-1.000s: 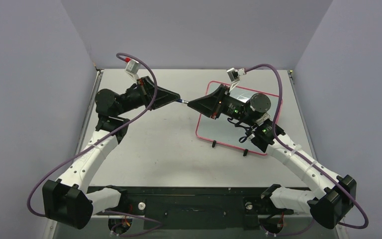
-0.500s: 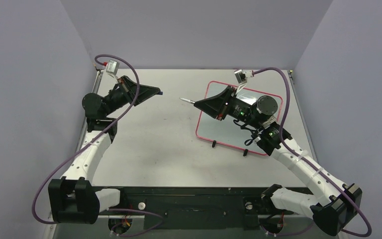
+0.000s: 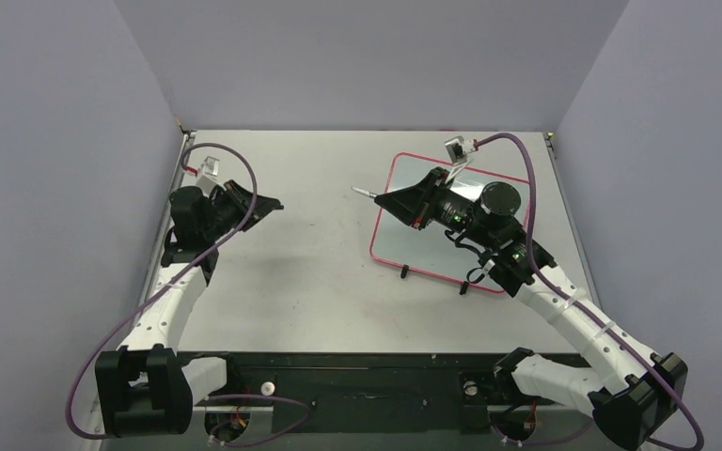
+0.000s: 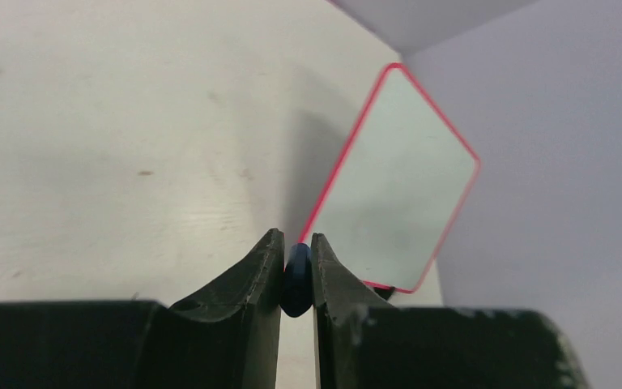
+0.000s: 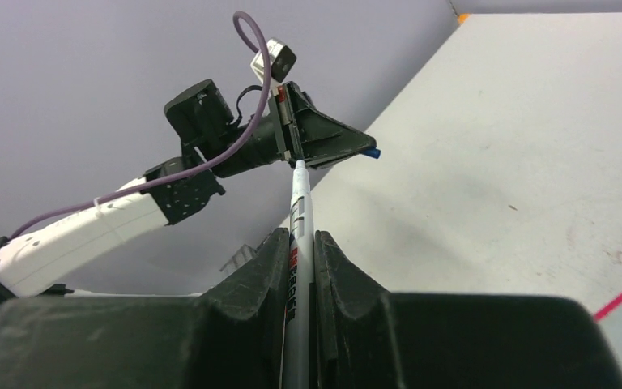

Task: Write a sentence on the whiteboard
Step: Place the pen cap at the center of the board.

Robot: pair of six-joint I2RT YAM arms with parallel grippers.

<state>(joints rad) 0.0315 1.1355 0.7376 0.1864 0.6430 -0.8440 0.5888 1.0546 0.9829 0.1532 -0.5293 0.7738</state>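
From the near edge of the table (image 3: 320,282), the whiteboard (image 3: 397,246) is the first thing met. It lies flat on the right half with its two black feet on its near rim and its long axis running roughly from 9 to 3 o'clock, tilted a little. The right arm reaches over it, so this arm is plainly the nearer one. In the left wrist view the board (image 4: 397,178) looks blank, with none of the sentence showing, though the top view hides part of it under the arm.

The right gripper (image 3: 390,199) hangs just past the board's far left corner. From its fingertips the writing surface lies back toward 4 o'clock and below. Its jaws are pressed tight on the marker (image 5: 300,212), a white-barrelled pen that runs out between the fingers. In the top view the marker's (image 3: 365,193) long axis points between 9 and 10 o'clock, nearly level and away from the board. My judgement is that the next move turns on swinging that tip round and down onto the white surface.

Further left, well apart from the board at about 9 o'clock, the left gripper (image 3: 268,203) has its jaws nearly together, pinching a small blue cap (image 4: 296,279). The right wrist view shows that cap (image 5: 372,152) poking from its fingertips.
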